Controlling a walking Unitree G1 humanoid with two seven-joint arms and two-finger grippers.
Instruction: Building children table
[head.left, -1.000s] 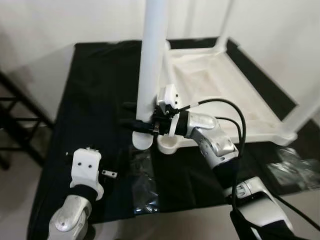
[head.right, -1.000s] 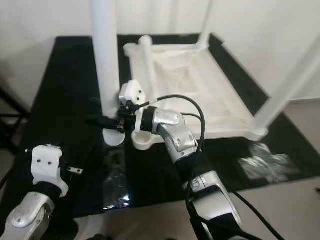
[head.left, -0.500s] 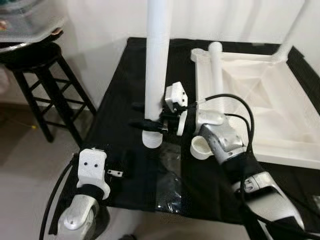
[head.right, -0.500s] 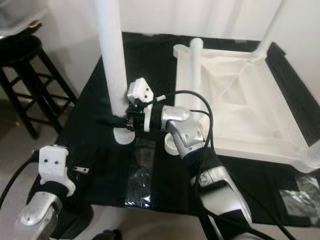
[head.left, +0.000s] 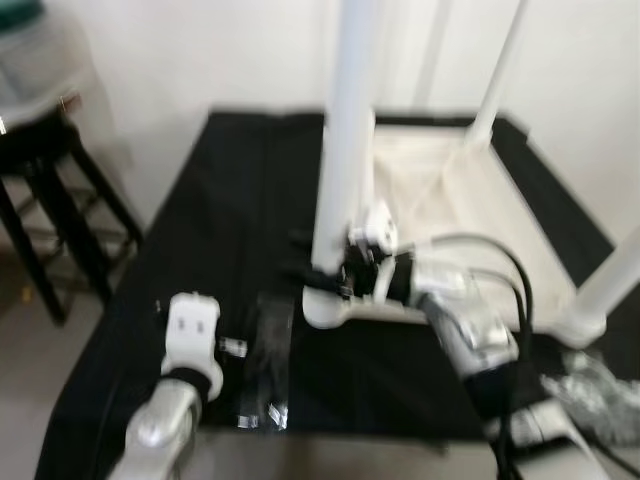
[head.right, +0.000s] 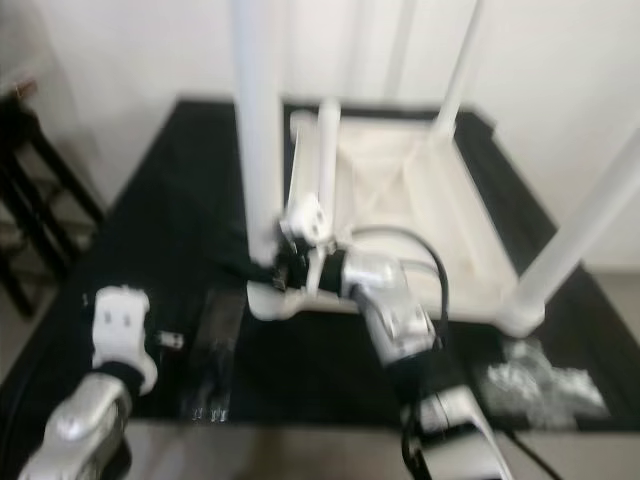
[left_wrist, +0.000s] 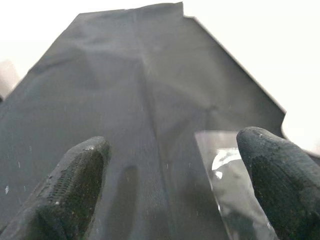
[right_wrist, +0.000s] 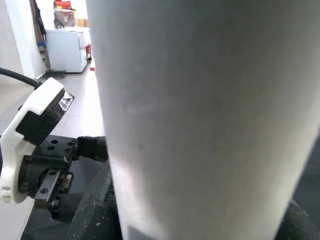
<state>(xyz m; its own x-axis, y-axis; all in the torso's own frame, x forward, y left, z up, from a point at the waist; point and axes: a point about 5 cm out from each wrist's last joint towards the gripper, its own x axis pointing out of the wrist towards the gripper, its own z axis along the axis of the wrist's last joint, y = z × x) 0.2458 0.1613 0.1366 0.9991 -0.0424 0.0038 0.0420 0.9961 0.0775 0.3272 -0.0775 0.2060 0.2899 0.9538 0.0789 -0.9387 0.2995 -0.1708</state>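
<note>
The left gripper hovers low over the black cloth, fingers spread wide beside a clear plastic bag. Farther on, the right gripper pinches an upright white table leg near its base — right at the near corner socket of the upturned white tabletop (two other legs already stand).

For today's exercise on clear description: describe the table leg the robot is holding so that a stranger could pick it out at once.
On the black cloth lies an upturned white table top with legs standing at its corners. At its near-left corner the right gripper clamps one upright white leg, the only leg with black fingers around it.
</note>
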